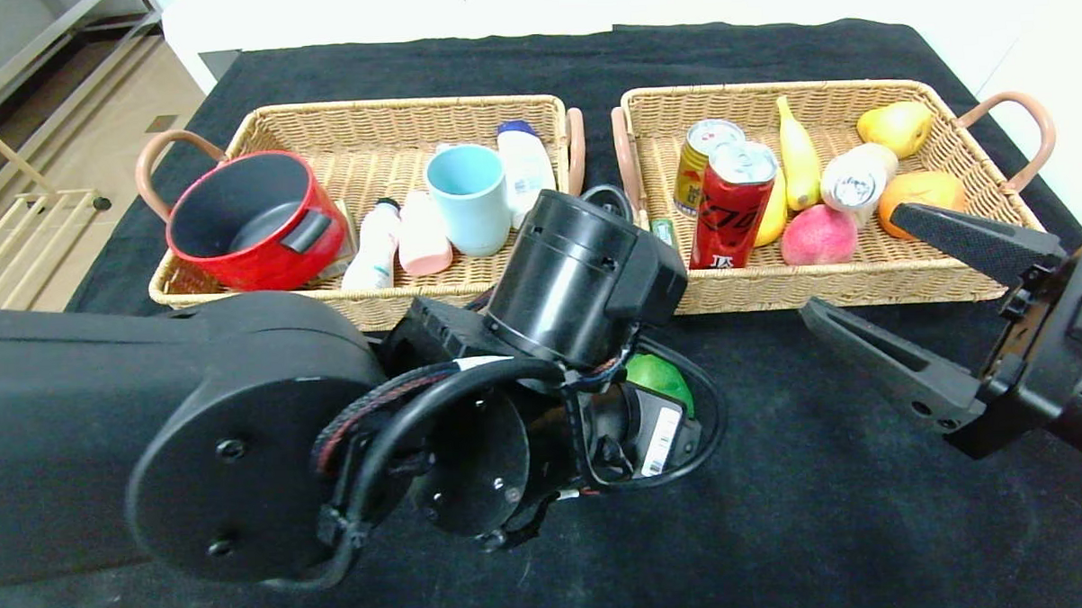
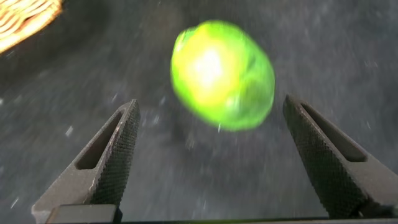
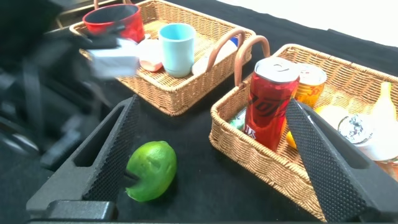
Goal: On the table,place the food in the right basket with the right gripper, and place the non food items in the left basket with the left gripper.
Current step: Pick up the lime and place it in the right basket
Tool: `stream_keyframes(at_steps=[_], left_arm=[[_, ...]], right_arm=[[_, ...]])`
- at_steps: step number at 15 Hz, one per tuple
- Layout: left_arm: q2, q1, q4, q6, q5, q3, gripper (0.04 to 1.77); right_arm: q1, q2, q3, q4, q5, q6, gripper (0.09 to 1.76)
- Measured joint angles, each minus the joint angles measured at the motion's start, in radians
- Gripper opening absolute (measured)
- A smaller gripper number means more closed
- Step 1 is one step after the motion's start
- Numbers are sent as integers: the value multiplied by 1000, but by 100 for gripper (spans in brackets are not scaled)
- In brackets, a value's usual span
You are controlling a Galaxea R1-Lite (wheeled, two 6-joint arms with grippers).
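A green lime (image 1: 660, 376) lies on the black cloth in front of the two baskets, mostly hidden under my left wrist in the head view. In the left wrist view my left gripper (image 2: 210, 102) is open and empty, and the lime (image 2: 222, 74) sits just at and beyond the fingertips, not touched. My right gripper (image 1: 853, 259) is open and empty, hovering right of the lime in front of the right basket (image 1: 767, 89). In the right wrist view (image 3: 212, 102) the lime (image 3: 149, 169) lies beside one finger.
The left basket (image 1: 390, 107) holds a red pot (image 1: 250, 220), a blue cup (image 1: 468, 198) and bottles. The right basket holds a red can (image 1: 731, 207), a yellow can, a banana (image 1: 797, 156), a pear, an orange and a peach. Black cloth covers the table.
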Motion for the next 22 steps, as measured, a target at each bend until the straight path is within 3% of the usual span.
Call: stream_keyframes(at_steps=[3, 6, 11, 14, 18, 22], left_arm=[[-97, 7, -18, 7, -6, 115, 168], [-222, 26, -138, 48, -18, 276, 169], [-440, 113, -377, 196, -150, 569, 170], [-533, 162, -477, 213, -197, 704, 170], [-590, 189, -586, 214, -203, 816, 171], [-607, 211, -588, 213, -204, 832, 171]], right_arm=[[-5, 13, -1, 13, -1, 0, 171], [-16, 43, -3, 20, -2, 0, 171], [-17, 108, -1, 20, -9, -4, 171], [-6, 134, -1, 18, -25, -6, 171], [19, 157, 0, 16, -66, -9, 171], [31, 177, -1, 19, -84, -5, 171]])
